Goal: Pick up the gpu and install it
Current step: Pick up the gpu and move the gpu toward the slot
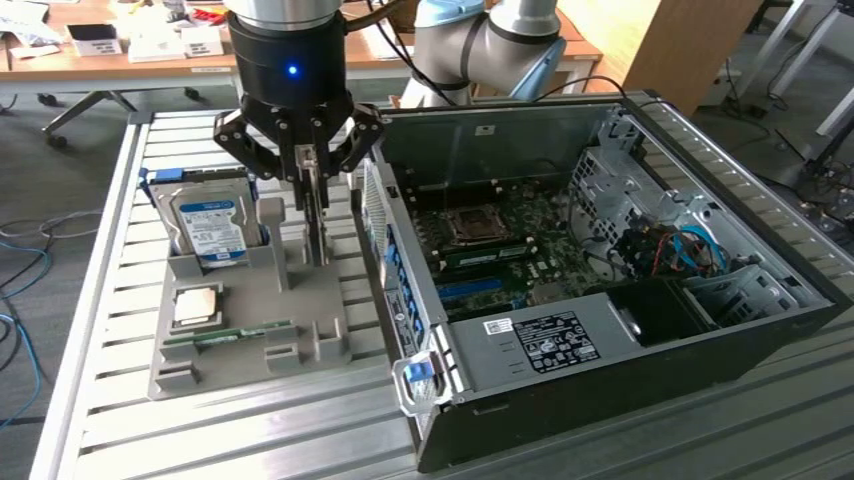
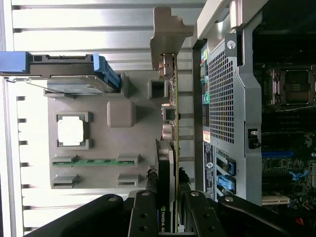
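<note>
The gpu [image 1: 316, 225] hangs on edge as a thin upright card, and my gripper [image 1: 312, 175] is shut on its upper end. In the wrist view the gpu [image 2: 171, 123] shows edge-on, with its silver bracket at the far end and a finger of the gripper [image 2: 167, 183] on each side of it. The card stands over the right part of the grey parts tray [image 1: 240, 355], just outside the open computer case [image 1: 601, 300]. Whether its lower end still rests in the tray I cannot tell.
On the tray [image 2: 98, 143] stand a hard drive [image 1: 211, 225] in a blue holder, a CPU [image 1: 198, 303] and a RAM stick [image 1: 247, 333]. The case lies on its side with the motherboard [image 1: 494, 250] exposed. All sit on a slatted metal table [image 1: 267, 430].
</note>
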Controlling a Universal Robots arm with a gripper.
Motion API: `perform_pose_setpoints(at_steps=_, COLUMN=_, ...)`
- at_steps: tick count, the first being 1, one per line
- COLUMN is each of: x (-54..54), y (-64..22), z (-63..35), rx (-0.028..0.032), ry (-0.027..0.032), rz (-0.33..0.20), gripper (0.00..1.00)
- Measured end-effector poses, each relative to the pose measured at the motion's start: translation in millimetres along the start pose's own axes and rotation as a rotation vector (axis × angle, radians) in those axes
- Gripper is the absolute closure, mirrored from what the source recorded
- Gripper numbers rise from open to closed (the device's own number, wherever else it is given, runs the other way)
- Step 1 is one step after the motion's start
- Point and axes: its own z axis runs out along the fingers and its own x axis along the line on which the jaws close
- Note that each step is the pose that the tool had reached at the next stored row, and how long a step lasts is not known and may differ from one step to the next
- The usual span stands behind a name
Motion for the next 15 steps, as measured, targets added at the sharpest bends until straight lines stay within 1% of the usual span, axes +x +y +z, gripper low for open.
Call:
perform_pose_setpoints(at_steps=3, x=0.0, y=0.0, z=-1.0, rx=0.0003, ry=0.0002, rz=0.0, gripper=0.73)
perform_pose_setpoints(at_steps=10, x=-0.2, y=0.4, z=-8.1, rx=-0.0001, ry=-0.0001, rz=0.0, gripper=0.73)
perform_pose_setpoints(at_steps=15, x=-0.2, y=0.4, z=-8.8, rx=0.0, ry=0.0, rz=0.0, gripper=0.73)
